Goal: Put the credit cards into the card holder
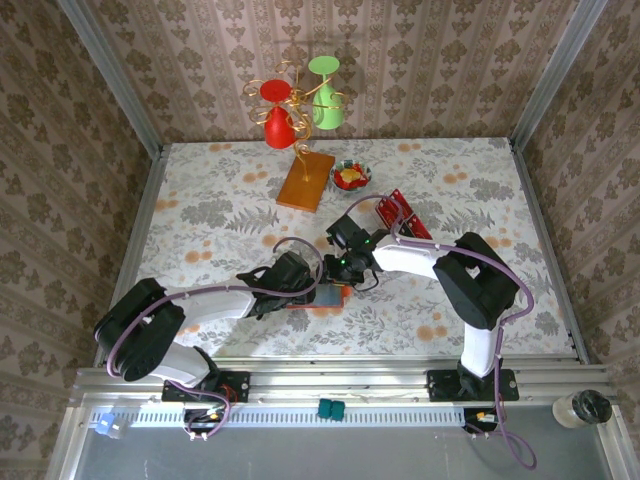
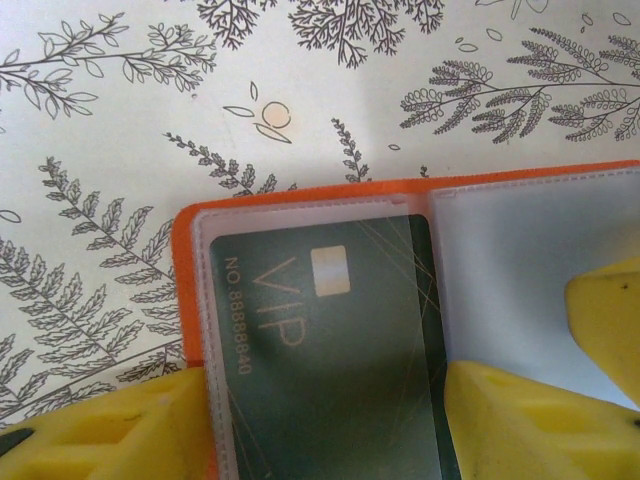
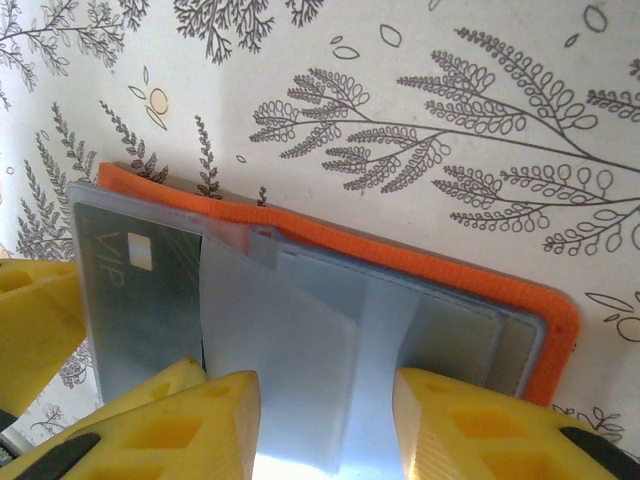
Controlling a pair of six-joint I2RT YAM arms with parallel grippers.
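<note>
One card is in the holder; that is the only one I can see there.

Top view: the card holder (image 1: 328, 297) lies open on the surface (image 1: 200, 210), with the left arm (image 1: 215, 300) and right arm (image 1: 420, 255) meeting directly over it. The other credit cards (image 1: 400, 212), a red heap, sit well apart from the holder, beyond it and to its right. Farther beyond the holder stands a small bowl (image 1: 350, 177) of yellow-and-red bits, too small to name.

Left wrist view: the left end effector (image 2: 320, 435) has its jaws apart, straddling the holder's left pocket, one finger at the outer edge and one at the fold. I cannot tell whether they press down. A dark green VIP card (image 2: 340, 340) sits in that pocket under the clear sleeve. The pocket across the fold looks empty.

Right wrist view: the right end effector (image 3: 325, 430) has its jaws partly apart and grips nothing. A loose translucent leaf (image 3: 290, 360) of the holder lies between its fingers.

Judgement: one insertion looks complete. The next move calls for the right arm to fetch a single card from the heap, with the left arm pinning the holder flat and a pocket mouth exposed.
</note>
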